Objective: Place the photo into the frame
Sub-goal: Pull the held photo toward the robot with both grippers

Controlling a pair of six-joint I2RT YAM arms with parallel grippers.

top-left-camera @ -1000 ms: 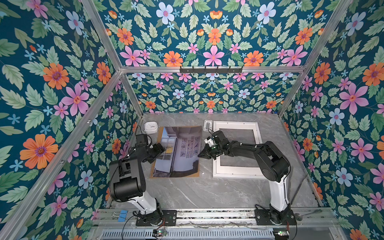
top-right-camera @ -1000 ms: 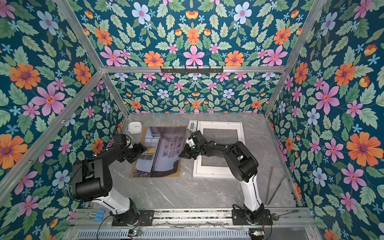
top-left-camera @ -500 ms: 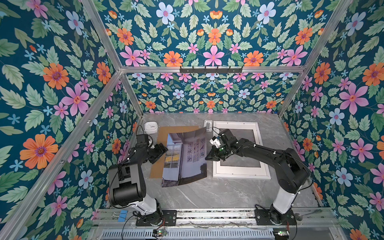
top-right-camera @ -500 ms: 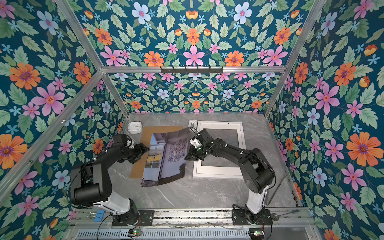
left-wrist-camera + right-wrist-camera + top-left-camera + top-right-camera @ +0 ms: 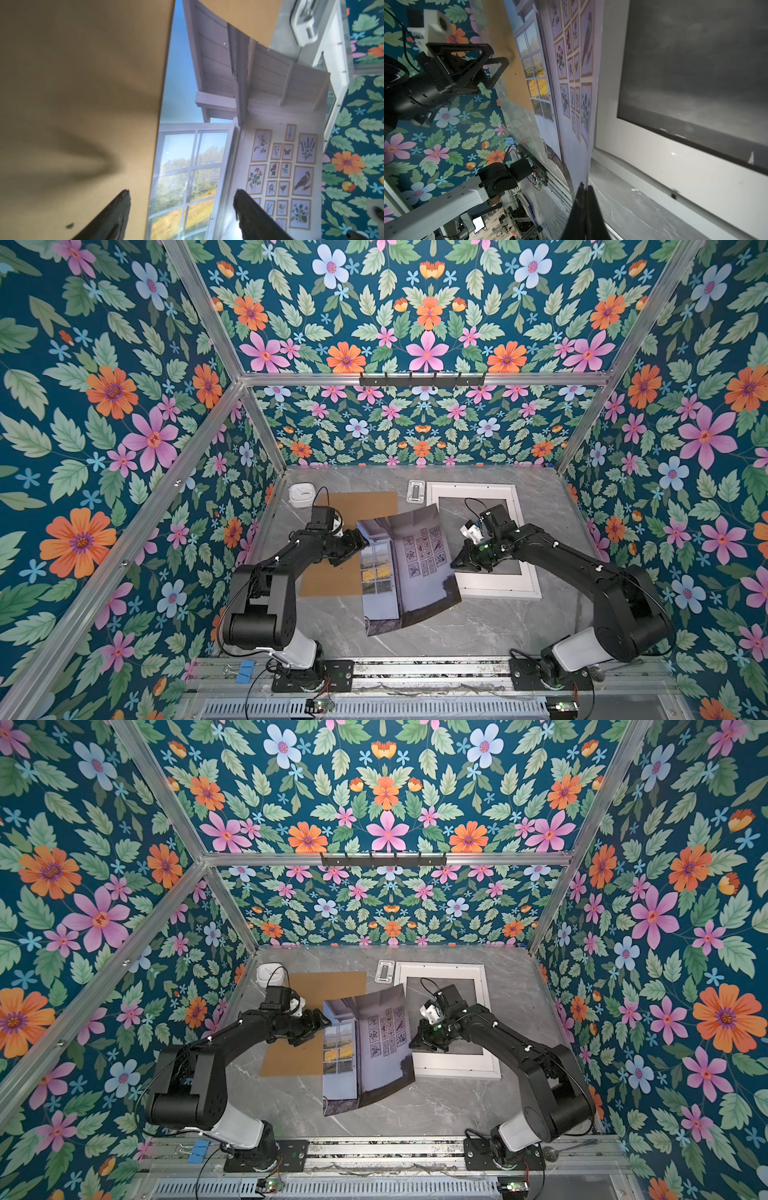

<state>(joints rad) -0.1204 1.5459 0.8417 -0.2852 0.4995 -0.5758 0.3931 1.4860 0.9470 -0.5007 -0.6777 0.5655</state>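
A single thin pinch is all that carries it! The large glossy print of a grey-lilac room with a window (image 5: 409, 568) hangs bowed from the right claw (image 5: 457, 562). That claw is clamped tight on the print's edge, fingertips (image 5: 584, 188) pressed together in the right wrist view.

The risk, as I read it, is that the slick sheet could slip from that narrow hold. Its drooping free end could also drag on the grey marbled counter (image 5: 478, 630) and crease.

The big white rectangular frame (image 5: 503, 590) lies flat just under and beyond that claw, so a hasty swing could snag the print on the rim.

Across the sheet, the left claw (image 5: 360, 541) stands spread wide. Its jaws straddle the print's far edge above the plain brown backing board (image 5: 361, 504), gripping nothing.
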